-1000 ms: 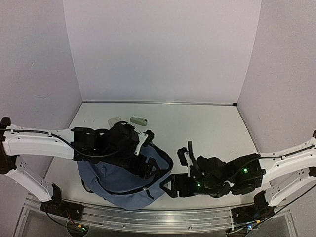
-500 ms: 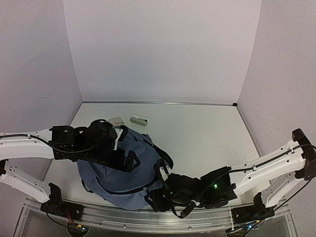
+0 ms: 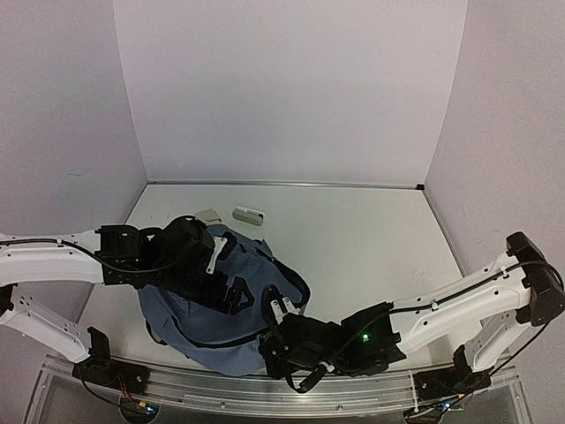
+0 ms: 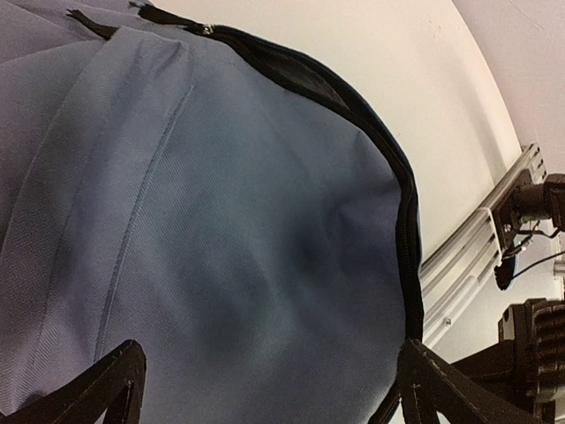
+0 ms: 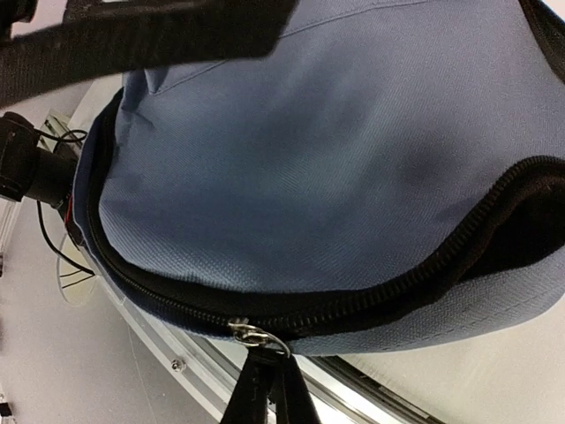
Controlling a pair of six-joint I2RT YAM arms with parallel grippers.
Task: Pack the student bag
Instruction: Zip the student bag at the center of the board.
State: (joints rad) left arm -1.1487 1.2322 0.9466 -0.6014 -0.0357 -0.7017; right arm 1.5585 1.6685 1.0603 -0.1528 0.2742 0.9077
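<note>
The backpack, a large soft dusty-blue fabric bag, lies slumped on the table left of centre near the front edge, with a black zip rimming its side, a metal zip pull, and a black strap looping out to its left.

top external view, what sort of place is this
Probably a robot lab cell: bare pale walls box in a white table, and the left arm and right arm sit on a metal rail.

You have nothing to read in these views. No lettering, label, brand or number is legible anywhere.
</note>
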